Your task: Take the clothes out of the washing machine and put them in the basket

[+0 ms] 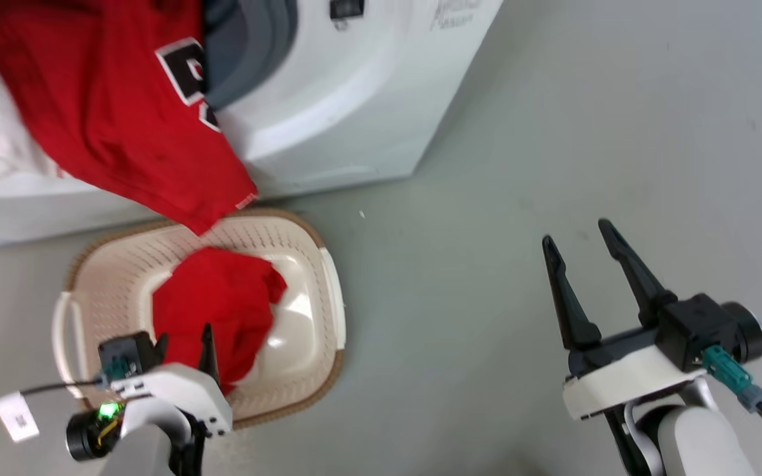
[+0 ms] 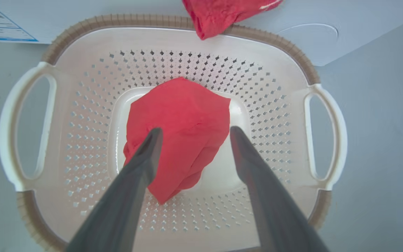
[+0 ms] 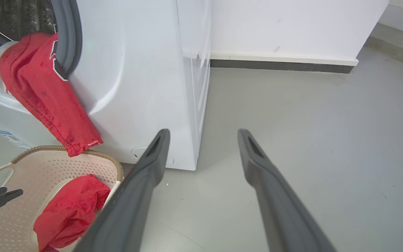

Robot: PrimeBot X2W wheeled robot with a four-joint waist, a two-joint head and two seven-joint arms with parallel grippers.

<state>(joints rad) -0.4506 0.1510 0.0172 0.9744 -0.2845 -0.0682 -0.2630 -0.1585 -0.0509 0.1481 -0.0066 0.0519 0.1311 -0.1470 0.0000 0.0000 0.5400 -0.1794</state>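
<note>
While the jersey hangs limp, crumpled red cloth in perforated basket.

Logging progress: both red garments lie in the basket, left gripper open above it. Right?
No. Only the plain red garment lies in the basket; the head view shows the jersey hanging from the washing machine. The left gripper is open above the basket.
</note>
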